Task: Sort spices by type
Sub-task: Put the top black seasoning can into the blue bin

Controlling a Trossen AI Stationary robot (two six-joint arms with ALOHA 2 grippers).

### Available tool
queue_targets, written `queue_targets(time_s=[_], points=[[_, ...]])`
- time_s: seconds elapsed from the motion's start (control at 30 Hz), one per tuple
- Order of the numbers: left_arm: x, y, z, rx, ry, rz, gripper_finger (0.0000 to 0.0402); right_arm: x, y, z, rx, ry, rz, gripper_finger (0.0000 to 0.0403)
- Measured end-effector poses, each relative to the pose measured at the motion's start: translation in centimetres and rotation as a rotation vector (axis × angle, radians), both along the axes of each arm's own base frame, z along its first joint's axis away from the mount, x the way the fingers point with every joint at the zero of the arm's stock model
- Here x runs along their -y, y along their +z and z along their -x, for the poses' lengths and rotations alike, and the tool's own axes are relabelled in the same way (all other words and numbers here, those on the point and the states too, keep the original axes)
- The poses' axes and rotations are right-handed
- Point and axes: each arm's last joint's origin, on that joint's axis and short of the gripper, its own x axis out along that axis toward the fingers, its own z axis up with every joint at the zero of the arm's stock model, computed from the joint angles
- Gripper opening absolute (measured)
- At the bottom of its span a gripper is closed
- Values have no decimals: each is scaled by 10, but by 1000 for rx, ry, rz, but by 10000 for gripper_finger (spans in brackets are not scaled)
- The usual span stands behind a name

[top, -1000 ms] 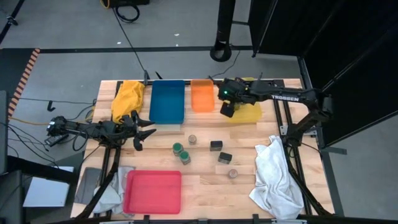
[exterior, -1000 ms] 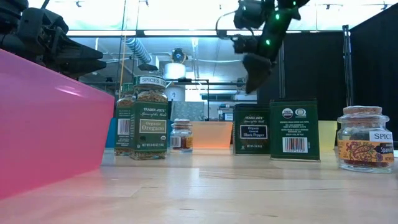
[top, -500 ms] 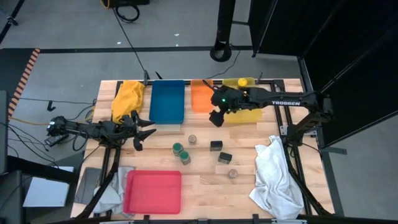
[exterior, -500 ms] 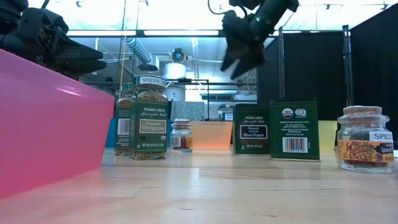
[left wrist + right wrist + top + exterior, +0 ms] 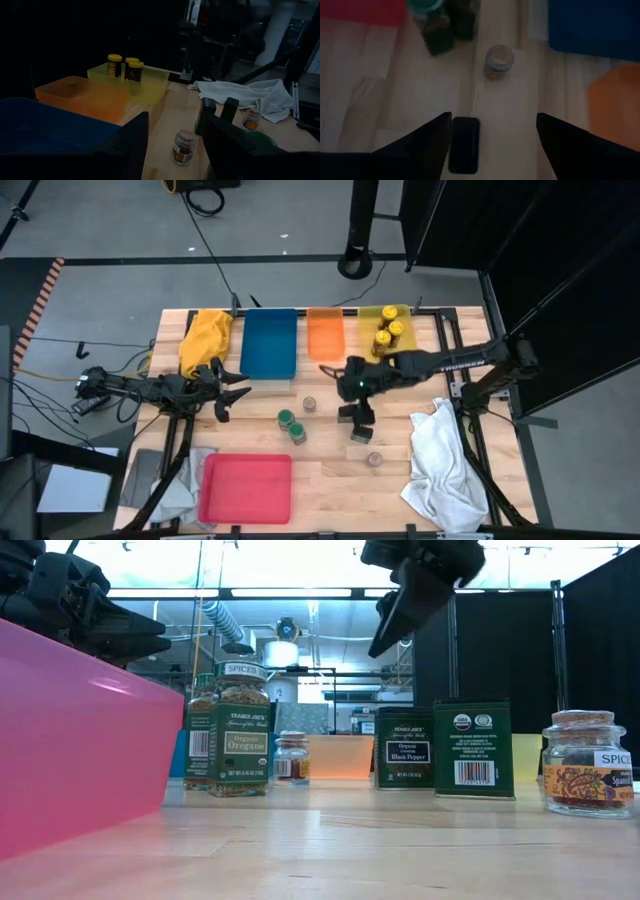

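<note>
With three yellow-lidded jars (image 5: 386,331) sitting in the yellow tray (image 5: 402,364) at upper right, the right gripper (image 5: 350,390) is hovering mid-frame with fingers spread and empty above a black box (image 5: 464,151) on the bench (image 5: 330,470), seemingly needing to descend and close, while the left gripper (image 5: 232,393) is waiting open at left.

Wooden table (image 5: 330,470). Far edge: yellow cloth (image 5: 204,335), blue tray (image 5: 269,343), orange tray (image 5: 324,334), yellow tray (image 5: 402,361). Centre: two green-lidded jars (image 5: 292,425), two black boxes (image 5: 355,423), two small jars (image 5: 310,404). Near edge: pink tray (image 5: 246,488), white cloth (image 5: 443,465).
</note>
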Motion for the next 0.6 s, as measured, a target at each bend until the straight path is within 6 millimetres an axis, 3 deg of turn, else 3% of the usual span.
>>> queue_targets(time_s=[0.3,0.6], points=[[0,0,0,0,0,0,184,-14,-22,1,48,-15,-29,300],[0,0,0,-1,0,-1,184,-14,-41,5,55,-37,-38,298]])
